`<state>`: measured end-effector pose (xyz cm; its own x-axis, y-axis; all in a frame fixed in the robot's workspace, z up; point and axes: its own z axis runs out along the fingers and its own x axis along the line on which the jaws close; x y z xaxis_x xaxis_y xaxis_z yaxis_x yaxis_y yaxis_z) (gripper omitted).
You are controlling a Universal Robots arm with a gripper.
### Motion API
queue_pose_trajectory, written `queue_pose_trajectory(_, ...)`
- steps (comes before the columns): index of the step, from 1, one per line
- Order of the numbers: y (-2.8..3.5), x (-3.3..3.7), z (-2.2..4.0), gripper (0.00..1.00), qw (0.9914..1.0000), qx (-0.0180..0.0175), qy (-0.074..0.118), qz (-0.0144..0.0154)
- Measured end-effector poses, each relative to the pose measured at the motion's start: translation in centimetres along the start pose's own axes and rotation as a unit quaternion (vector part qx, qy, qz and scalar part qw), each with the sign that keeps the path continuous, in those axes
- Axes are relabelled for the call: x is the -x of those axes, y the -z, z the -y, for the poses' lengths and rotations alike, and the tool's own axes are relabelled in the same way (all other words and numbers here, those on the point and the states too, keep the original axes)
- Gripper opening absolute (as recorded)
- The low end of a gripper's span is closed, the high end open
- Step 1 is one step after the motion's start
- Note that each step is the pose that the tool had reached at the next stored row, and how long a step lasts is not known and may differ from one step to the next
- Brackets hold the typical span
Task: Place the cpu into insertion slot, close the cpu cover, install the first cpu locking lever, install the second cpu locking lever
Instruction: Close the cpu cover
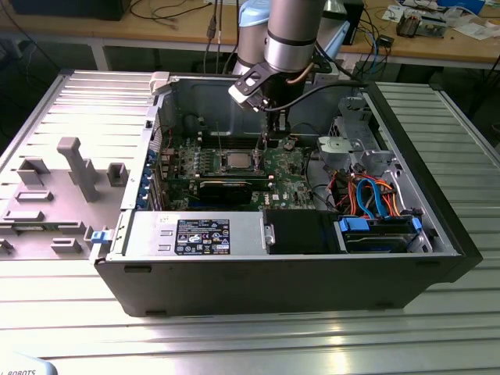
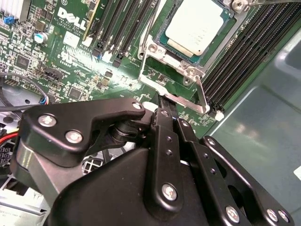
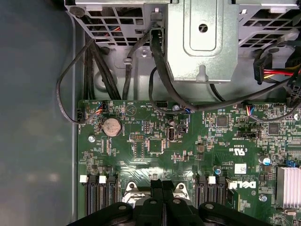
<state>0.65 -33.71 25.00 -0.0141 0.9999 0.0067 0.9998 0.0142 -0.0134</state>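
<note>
**Jaws shut and empty at the socket edge, cpu seated**

Jaws are pinched together with nothing between them. The fingertips [image 3: 157,186] sit just beside the silver socket hardware.
- The cpu [image 2: 194,26] lies flat in the insertion slot [image 2: 162,37], grey face up.
- The cpu cover [image 2: 184,69] stands raised open beside it.
- A thin wire lever [image 2: 201,94] stands loose next to the jaws.

Risks:
- The lever is a thin rod, so closed jaws could slide off it into the motherboard [image 3: 155,141] or the memory slots [image 2: 244,47] right alongside.
- If the cover isn't closed fully flat first, pressing the lever would load the cpu unevenly.

Views:
- The second wrist view gives the cpu and lever detail.
- The first wrist view looks past the jaws to the cables [image 3: 155,56] and drive cage [image 3: 202,37].
- The exterior view shows the arm [image 1: 289,31] reaching down into the open case [image 1: 273,273] on the tabletop [image 1: 234,344].
</note>
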Motion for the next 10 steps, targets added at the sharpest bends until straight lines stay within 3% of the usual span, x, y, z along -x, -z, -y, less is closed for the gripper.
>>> queue_pose_trajectory(10,-0.01,-0.01,0.38,0.11,1.0,-0.0002,0.0,0.0)
